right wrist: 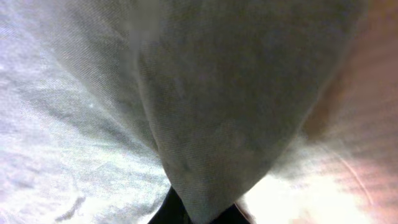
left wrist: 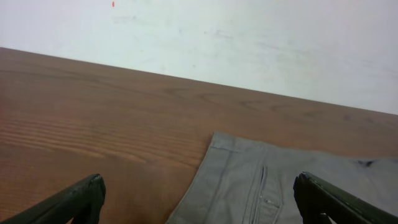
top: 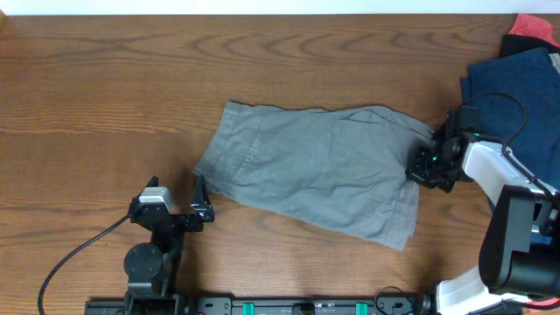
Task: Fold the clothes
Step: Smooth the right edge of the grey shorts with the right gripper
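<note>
Grey-khaki shorts (top: pixel 319 166) lie spread flat across the middle of the table. My right gripper (top: pixel 422 166) sits at their right edge, shut on a fold of the grey cloth (right wrist: pixel 217 124), which fills the right wrist view and rises from between the jaws. My left gripper (top: pixel 199 203) rests just off the shorts' lower left corner, open, with nothing between its fingers (left wrist: pixel 78 202). In the left wrist view the shorts (left wrist: pixel 267 186) show a stitched seam ahead of the wide jaws.
Dark navy shorts (top: pixel 516 87) lie at the table's right edge behind the right arm, with a coral-red and black piece (top: pixel 530 31) at the far right corner. A white wall (left wrist: pixel 249 43) stands beyond the table's far edge.
</note>
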Controlling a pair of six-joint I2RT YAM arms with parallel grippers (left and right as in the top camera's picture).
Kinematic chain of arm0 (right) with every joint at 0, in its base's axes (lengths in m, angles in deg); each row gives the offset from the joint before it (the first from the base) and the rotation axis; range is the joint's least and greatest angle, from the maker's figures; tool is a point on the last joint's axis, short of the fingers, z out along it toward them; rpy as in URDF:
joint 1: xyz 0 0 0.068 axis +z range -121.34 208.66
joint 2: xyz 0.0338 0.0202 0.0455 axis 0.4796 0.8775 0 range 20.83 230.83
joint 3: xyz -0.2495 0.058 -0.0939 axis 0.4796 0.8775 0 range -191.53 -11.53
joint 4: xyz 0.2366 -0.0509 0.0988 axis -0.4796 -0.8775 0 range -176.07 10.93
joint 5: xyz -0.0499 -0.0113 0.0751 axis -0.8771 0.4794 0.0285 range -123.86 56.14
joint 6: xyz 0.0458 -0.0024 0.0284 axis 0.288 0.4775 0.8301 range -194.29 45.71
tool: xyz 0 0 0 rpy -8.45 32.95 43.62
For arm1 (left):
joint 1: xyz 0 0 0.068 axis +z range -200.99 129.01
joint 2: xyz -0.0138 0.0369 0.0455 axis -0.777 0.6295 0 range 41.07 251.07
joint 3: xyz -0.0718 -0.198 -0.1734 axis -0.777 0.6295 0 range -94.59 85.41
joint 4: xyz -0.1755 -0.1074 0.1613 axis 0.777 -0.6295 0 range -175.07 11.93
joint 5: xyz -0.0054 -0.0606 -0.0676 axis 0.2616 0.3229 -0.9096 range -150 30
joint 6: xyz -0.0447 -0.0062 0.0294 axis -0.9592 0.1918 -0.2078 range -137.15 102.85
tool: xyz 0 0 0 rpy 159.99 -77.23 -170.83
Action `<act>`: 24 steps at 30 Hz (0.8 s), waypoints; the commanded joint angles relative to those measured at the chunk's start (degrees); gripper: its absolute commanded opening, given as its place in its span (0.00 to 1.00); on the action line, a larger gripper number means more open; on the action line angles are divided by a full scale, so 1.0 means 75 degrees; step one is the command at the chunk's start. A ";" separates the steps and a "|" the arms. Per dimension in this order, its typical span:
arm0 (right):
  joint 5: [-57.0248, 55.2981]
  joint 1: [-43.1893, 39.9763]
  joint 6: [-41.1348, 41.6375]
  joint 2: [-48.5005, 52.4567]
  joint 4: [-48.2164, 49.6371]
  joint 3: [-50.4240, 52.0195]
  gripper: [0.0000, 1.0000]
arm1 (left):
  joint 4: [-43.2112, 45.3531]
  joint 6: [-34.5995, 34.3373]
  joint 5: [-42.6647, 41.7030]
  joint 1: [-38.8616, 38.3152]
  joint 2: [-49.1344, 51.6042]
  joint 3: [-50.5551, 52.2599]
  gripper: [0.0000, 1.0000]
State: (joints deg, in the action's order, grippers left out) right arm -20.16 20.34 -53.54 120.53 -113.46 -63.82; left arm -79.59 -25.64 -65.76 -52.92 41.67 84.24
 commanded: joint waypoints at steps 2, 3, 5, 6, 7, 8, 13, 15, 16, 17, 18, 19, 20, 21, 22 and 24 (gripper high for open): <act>0.0265 0.0157 0.0026 0.0122 0.0822 0.0119 0.02 | -0.0265 0.0128 -0.0082 0.0026 -0.0050 0.0125 0.98; 0.0388 0.0181 0.0026 0.0122 0.1055 0.0108 0.01 | -0.0265 0.0128 -0.0082 0.0026 -0.0050 0.0125 0.97; 0.0664 0.0242 0.0029 0.0122 0.1553 0.0047 0.01 | -0.0265 0.0128 -0.0082 0.0026 -0.0050 0.0125 0.98; 0.0697 0.0274 0.0032 0.0122 0.1775 0.0006 0.01 | -0.0265 0.0128 -0.0082 0.0026 -0.0050 0.0125 0.98; 0.0697 0.0312 0.0044 0.0122 0.1976 -0.0038 0.01 | -0.0265 0.0128 -0.0082 0.0026 -0.0050 0.0125 0.98; 0.0682 0.0344 0.0058 0.0122 0.2139 -0.0082 0.01 | -0.0265 0.0128 -0.0082 0.0026 -0.0050 0.0125 0.98; 0.0551 0.0420 0.0058 0.0122 0.2812 -0.0291 0.01 | -0.0262 0.0128 -0.0082 0.0026 -0.0050 0.0125 0.98; 0.0551 0.0420 0.0061 0.0122 0.3092 -0.0321 0.01 | -0.0262 0.0128 -0.0082 0.0026 -0.0050 0.0125 0.98; 0.0545 0.0420 0.0058 0.0122 0.3229 -0.0321 0.01 | -0.0265 0.0128 -0.0082 0.0026 -0.0050 0.0125 0.98; 0.0519 0.0420 0.0058 0.0122 0.3375 -0.0321 0.01 | -0.0265 0.0128 -0.0082 0.0026 -0.0050 0.0125 0.98; 0.0420 0.0420 0.0058 0.0122 0.3483 -0.0321 0.01 | -0.0265 0.0128 -0.0082 0.0026 -0.0050 0.0125 0.98; 0.0286 0.0420 0.0058 0.0122 0.3573 -0.0326 0.01 | -0.0265 0.0128 -0.0082 0.0026 -0.0050 0.0125 0.98; 0.0233 0.0420 0.0055 0.0122 0.3599 -0.0332 0.01 | -0.0262 0.0128 -0.0082 0.0026 -0.0050 0.0125 0.98; 0.0192 0.0417 0.0055 0.0122 0.3611 -0.0344 0.01 | -0.0262 0.0128 -0.0082 0.0026 -0.0050 0.0125 0.98; 0.0169 0.0417 0.0055 0.0122 0.3611 -0.0344 0.02 | -0.0265 0.0128 -0.0082 0.0026 -0.0050 0.0125 0.98; 0.0169 0.0417 0.0052 0.0122 0.3585 -0.0344 0.16 | -0.0265 0.0128 -0.0082 0.0026 -0.0050 0.0125 0.98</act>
State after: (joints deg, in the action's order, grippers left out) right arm -17.43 22.97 -53.73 120.97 -86.75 -65.09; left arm -79.59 -25.66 -65.76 -52.92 41.65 84.24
